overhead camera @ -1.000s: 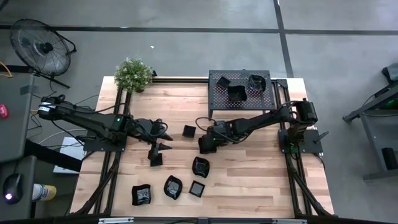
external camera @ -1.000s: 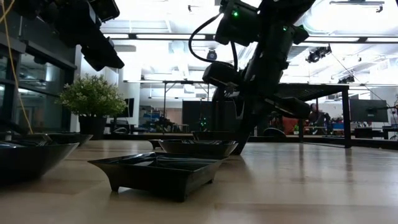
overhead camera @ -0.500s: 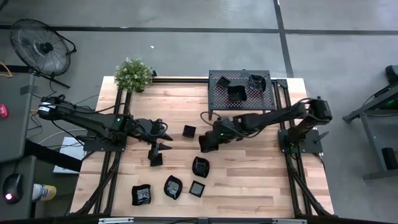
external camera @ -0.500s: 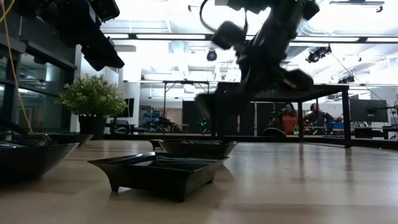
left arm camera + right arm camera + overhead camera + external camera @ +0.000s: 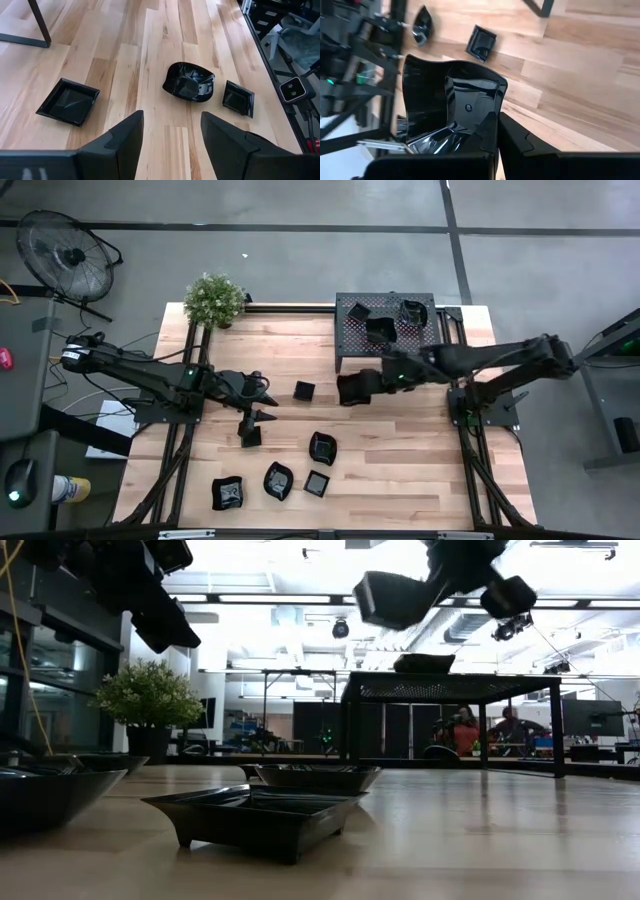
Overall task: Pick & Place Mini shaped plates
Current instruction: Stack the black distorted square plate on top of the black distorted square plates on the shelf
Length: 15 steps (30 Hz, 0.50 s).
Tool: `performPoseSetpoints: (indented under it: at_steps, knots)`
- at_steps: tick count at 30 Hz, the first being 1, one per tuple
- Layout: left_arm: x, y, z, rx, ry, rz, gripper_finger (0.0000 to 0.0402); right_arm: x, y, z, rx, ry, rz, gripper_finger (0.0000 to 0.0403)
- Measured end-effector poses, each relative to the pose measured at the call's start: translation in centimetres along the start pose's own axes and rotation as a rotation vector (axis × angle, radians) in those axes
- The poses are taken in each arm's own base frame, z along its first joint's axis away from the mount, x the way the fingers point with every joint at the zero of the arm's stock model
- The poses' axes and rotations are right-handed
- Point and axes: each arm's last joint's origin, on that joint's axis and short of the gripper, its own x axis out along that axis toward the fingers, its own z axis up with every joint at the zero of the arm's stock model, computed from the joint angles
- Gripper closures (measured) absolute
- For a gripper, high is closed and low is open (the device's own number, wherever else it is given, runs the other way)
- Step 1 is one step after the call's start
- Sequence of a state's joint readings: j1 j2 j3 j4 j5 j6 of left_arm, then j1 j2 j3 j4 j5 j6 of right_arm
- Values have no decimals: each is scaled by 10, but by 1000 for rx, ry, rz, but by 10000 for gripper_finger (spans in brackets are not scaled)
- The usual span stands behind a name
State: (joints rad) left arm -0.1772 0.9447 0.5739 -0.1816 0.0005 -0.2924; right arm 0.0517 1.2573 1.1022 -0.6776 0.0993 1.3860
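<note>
My right gripper (image 5: pixel 366 384) is shut on a black glossy wavy-rimmed mini plate (image 5: pixel 351 389), held high in the air just in front of the black perforated rack (image 5: pixel 345 340); the low view shows the plate (image 5: pixel 390 598) above rack height. The rack carries three plates (image 5: pixel 381 330). Several more plates rest on their bases on the wood: a small square one (image 5: pixel 304 390), a rounded one (image 5: pixel 322 447), and others (image 5: pixel 277 480) near the front. My left gripper (image 5: pixel 262 402) waits open at mid-left, its fingers (image 5: pixel 125 145) empty. My right gripper pinches the plate's rim (image 5: pixel 487 122) between its two fingers, one finger (image 5: pixel 489 142) on the hollow inner face and the other behind the wall. The fingers come slanting down from the table's right side. The plate is lifted clear, tipped on edge, reaching out past the fingertips.
A potted plant (image 5: pixel 214 300) stands at the far left corner. The rack's leg (image 5: pixel 40 25) stands on the wood beyond the square plate (image 5: pixel 67 101). Bare wood (image 5: pixel 400 450) lies in front of the rack on the right half.
My right gripper has risen steeply from the table's middle and drawn back toward the right and far side, toward the rack, staying shut. The plate has come up with it, from near the tabletop to above rack height.
</note>
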Motion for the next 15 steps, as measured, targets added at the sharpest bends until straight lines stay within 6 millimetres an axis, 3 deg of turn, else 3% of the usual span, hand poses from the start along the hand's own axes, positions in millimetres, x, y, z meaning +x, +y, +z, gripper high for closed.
performPoseSetpoints:
  at_steps: [7, 15]
  knots:
    - [0, 0, 0, -1, 1, -2, 206, -35, 2, 17, -1, -53, 35, 403]
    - [0, 0, 0, -1, -2, -2, 206, -80, 11, 55, -21, -108, -27, 403]
